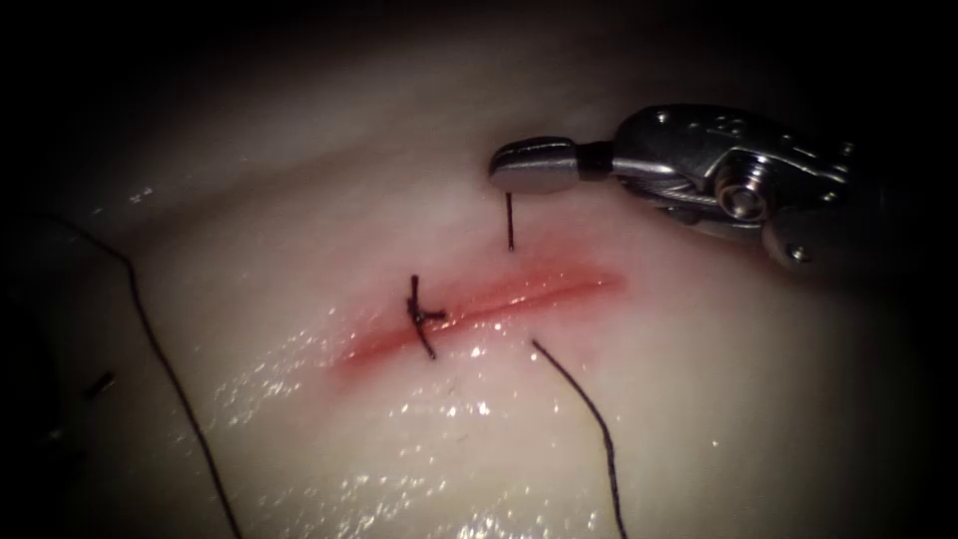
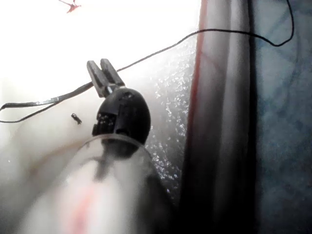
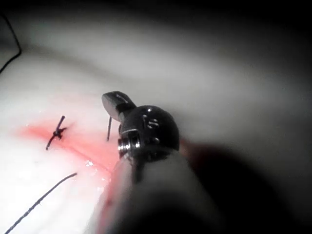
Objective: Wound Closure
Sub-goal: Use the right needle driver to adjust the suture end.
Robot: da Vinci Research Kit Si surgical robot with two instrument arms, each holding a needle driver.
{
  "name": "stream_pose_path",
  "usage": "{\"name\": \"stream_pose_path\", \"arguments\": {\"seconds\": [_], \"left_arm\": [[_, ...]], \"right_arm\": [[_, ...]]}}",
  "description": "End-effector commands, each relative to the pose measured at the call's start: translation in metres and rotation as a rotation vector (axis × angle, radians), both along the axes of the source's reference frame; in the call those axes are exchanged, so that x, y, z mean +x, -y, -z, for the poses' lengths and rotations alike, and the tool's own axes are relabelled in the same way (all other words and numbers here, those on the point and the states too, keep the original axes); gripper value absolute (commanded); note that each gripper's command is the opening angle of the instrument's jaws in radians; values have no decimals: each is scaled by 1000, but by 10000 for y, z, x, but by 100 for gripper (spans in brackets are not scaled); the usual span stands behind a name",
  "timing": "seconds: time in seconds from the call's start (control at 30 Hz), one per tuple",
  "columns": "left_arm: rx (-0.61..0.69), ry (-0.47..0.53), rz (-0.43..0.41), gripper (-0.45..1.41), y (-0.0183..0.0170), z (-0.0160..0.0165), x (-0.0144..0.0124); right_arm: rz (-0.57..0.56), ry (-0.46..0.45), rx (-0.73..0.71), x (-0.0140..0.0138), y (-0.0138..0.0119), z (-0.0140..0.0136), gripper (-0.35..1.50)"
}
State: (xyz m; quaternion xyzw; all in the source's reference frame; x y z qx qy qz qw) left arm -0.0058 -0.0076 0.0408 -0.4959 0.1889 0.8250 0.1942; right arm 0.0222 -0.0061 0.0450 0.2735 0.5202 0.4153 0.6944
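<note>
Holding the short thread tail near its upper end, our right end effector is clamped upper centre; thin, stiff and slippery, we judge it needs mid-curve grasping.

Our left end effector is open by the thread.

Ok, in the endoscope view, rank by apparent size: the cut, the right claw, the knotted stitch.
1. cut, longest by far.
2. right claw, shut on a thin dark piece of thread that enters the tissue; possibly nearer the camera, so rank unsure.
3. knotted stitch.
</note>
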Motion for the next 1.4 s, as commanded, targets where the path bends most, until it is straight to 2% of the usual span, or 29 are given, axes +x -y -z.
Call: {"name": "stream_pose_path", "arguments": {"seconds": [0.03, 0.63, 0.83, 0.87, 0.93, 0.97, 1.03, 1.07, 1.23, 1.37, 1.4], "left_arm": [[3, 1, -1, -45, 2, -6, -5], [13, -1, 1, -45, -17, -12, -9], [26, 3, 3, -45, -26, -10, -10], [28, 3, 3, -45, -28, -10, -11], [32, 4, 2, -45, -34, -11, -12], [29, 1, 0, -45, -37, -12, -12], [31, 0, 1, -45, -46, -17, -14], [32, 0, 1, -45, -49, -20, -14], [27, 0, 1, -45, -69, -42, -15], [23, -3, 3, -45, -90, -63, -14], [22, -9, 8, -45, -101, -74, -13]], "right_arm": [[4, 1, 2, 8, 0, -2, -35], [-10, 25, 26, 11, -17, 9, -35], [-12, 26, 25, 14, -15, 9, -35], [-13, 23, 12, 15, -15, 9, -28], [-40, 21, -38, 16, -15, 10, 73], [-65, 24, -80, 17, -15, 10, 103], [-105, 0, -95, 16, -17, 11, 136], [-127, -13, -122, 16, -20, 13, 147], [-227, -98, -170, -2, -38, 24, 147], [-234, -89, -170, -27, -56, 36, 145], [-221, -83, -190, -42, -59, 41, 140]]}}
